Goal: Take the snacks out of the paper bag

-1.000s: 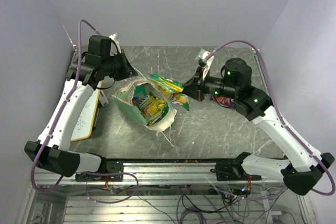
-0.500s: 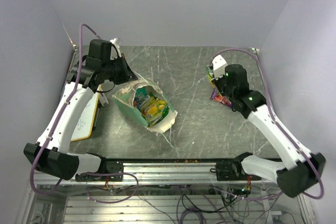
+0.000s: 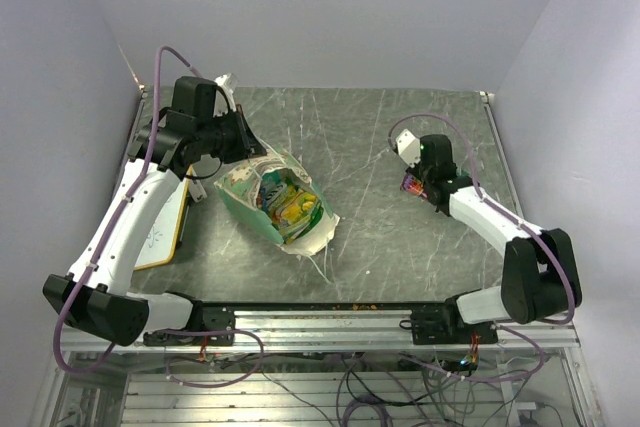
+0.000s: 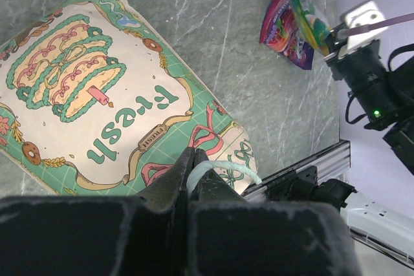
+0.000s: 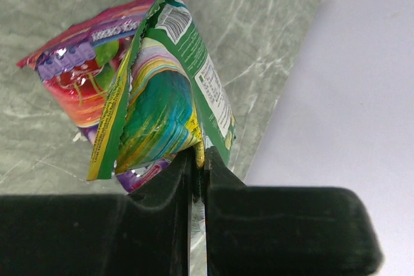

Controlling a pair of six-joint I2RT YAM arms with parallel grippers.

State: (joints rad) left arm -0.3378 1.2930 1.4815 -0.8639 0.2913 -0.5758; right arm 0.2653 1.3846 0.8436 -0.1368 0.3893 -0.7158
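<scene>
The green paper bag [image 3: 245,205] lies tilted on the table with its mouth open, and green-and-yellow snacks [image 3: 288,207] show inside. My left gripper [image 3: 254,145] is shut on the bag's white string handle [image 4: 223,169] at the far rim; the printed side [image 4: 110,101] fills the left wrist view. My right gripper [image 3: 418,175] is at the right of the table, shut on a green-and-white packet [image 5: 168,108]. It holds that packet just over the magenta-purple packet [image 5: 74,79], which lies on the table [image 3: 409,185]. Both packets show in the left wrist view [image 4: 288,27].
A yellow-framed whiteboard [image 3: 165,222] lies at the table's left edge, beside the left arm. The right wall stands close behind the right gripper. A metal rail [image 3: 330,312] runs along the near edge.
My right arm carried the green-and-white packet from above the bag to the right side and lowered it over the magenta packet. My left gripper kept its hold on the handle.
</scene>
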